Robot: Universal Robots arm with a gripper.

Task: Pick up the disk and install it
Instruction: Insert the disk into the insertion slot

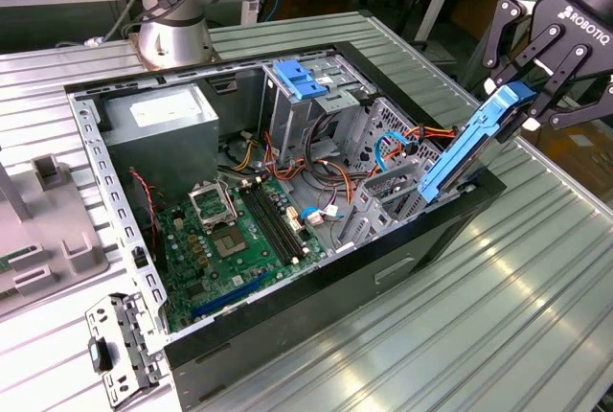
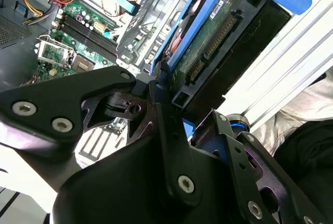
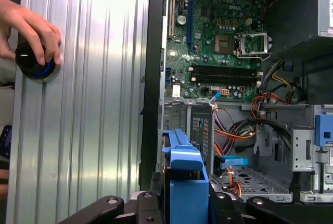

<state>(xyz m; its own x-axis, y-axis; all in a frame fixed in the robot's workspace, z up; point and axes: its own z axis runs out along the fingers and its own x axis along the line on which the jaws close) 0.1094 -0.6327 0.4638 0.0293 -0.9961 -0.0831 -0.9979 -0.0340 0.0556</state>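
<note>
Your hand [image 1: 523,96] grips the disk [image 1: 469,148], tilted, upper right in the exterior view. Lower end seems near the cables [image 1: 428,132]; the tilt could snag them.

One disk [image 1: 474,144] is showing; one gripper [image 1: 529,105]; one computer case [image 1: 287,335] holding one motherboard [image 1: 239,240], one power supply [image 1: 158,120]; one hand [image 3: 31,23] touching one knob [image 3: 34,63].

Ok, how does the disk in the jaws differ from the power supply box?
The disk is slim with blue rails; the power supply box is bulky, grey. The disk leans steeply at the case edge, held by the gripper; the box lies flat inside. Both are rectangular.
</note>
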